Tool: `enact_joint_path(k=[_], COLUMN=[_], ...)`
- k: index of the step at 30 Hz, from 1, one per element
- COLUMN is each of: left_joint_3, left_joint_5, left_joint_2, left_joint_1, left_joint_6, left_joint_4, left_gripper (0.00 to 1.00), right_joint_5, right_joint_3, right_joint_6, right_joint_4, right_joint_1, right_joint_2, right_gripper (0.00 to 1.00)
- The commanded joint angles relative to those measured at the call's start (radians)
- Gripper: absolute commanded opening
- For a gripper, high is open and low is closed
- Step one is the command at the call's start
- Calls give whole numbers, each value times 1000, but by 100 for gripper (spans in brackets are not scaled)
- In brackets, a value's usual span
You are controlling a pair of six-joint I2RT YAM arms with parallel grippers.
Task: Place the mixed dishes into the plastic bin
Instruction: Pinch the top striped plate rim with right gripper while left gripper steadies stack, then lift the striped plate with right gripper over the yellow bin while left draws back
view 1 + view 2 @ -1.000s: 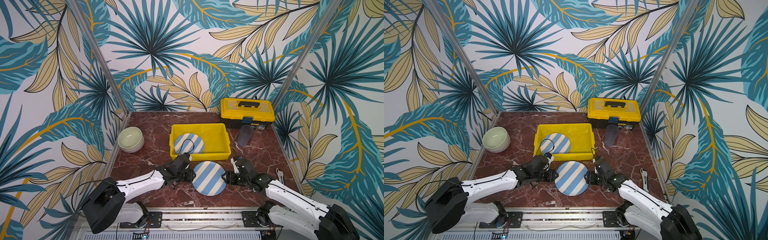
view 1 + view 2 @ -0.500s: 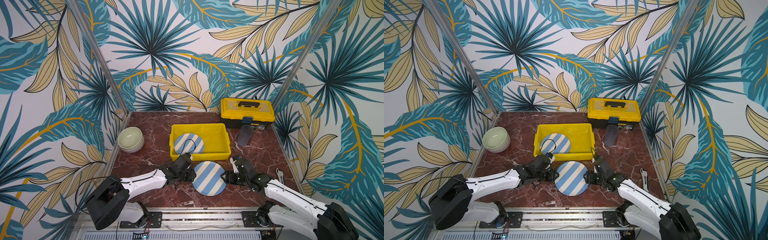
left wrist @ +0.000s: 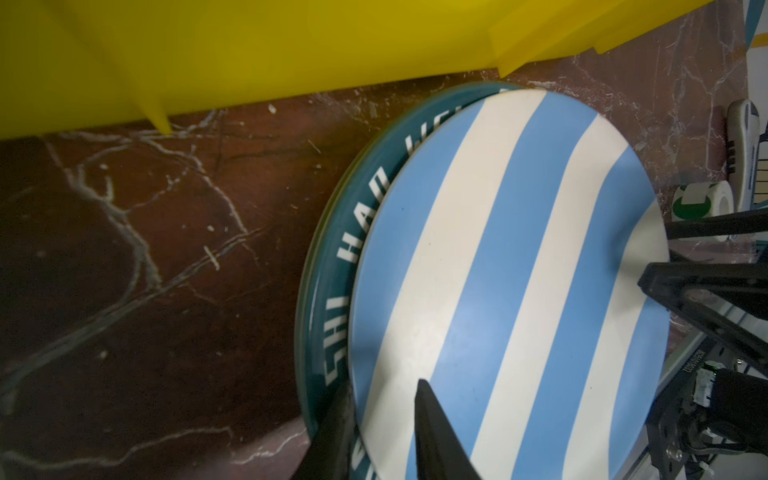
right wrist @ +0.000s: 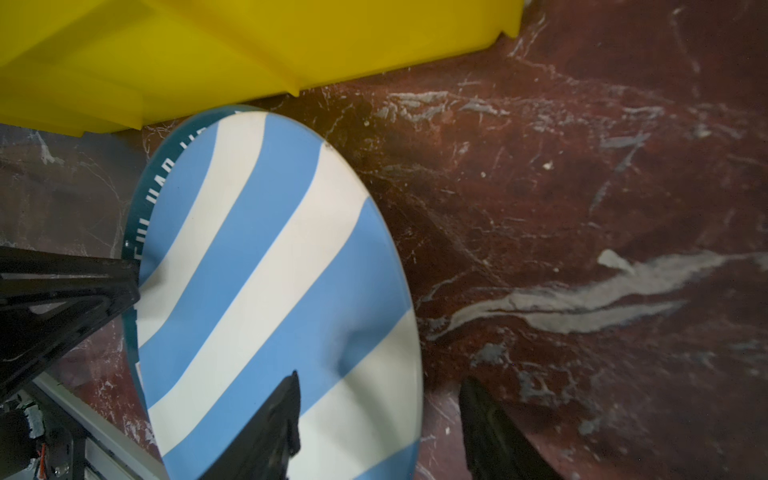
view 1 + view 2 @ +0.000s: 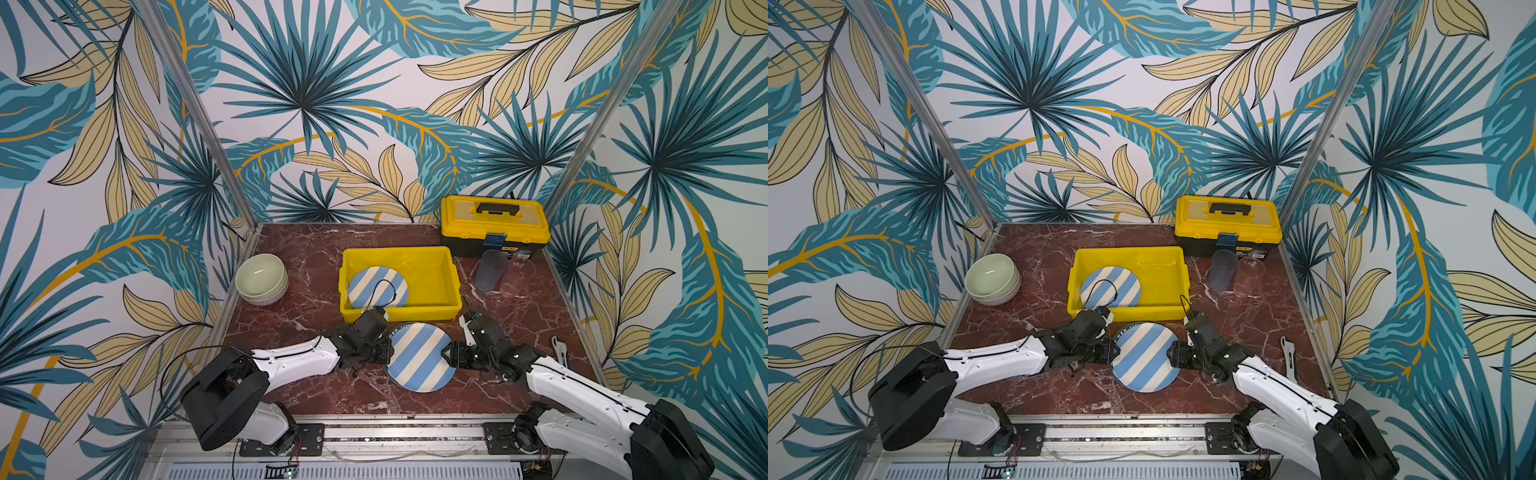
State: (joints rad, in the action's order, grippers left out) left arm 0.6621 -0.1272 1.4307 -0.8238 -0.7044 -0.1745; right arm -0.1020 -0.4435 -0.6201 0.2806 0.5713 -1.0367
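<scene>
- A blue-and-white striped plate lies on the red marble bench, just in front of the yellow bin and outside it; in both top views it sits between the two arms
- Beneath it lies a lettered plate with a dark teal rim; the striped plate sits off centre on it, so the white letters show only along the side nearest the left arm
- The left gripper is at the striped plate's left edge; in the left wrist view its fingers stand a little apart with that plate's rim between them, one over the stripes and one down over the lettered rim; whether they actually pinch the rim I cannot tell
- The right gripper is at the opposite edge with its jaws wide apart; in the right wrist view one finger hovers over the stripes and the other over bare bench beside the plate, gripping nothing
- A second striped plate lies flat inside the bin, towards its left end
- A stack of pale green bowls sits at the left edge of the bench, well apart from the bin
- Two clear tumblers stand side by side to the right of the bin, just in front of the yellow toolbox in the back right corner
</scene>
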Motion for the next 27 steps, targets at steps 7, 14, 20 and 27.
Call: enact_joint_path(k=[7,14,20,27], left_joint_3=[40,45,50,54], left_joint_5=[13,19,17,14], left_joint_2=[55,65,74,84], left_joint_1=[-19,-30,-32,-37], left_joint_6=[20,19,22,25], left_joint_4=[-2,-2,-3,21], left_gripper=[27,27,27,27], right_joint_5=[0,3,-12,-38], right_joint_3=[-12,-14,-24,-30], right_joint_6=[18,20,19,5], right_joint_4=[1,15,22,1], right_joint_1=[4,5,4,4], right_joint_2=[-3,10,38,59], right_gripper=[57,52,44,37])
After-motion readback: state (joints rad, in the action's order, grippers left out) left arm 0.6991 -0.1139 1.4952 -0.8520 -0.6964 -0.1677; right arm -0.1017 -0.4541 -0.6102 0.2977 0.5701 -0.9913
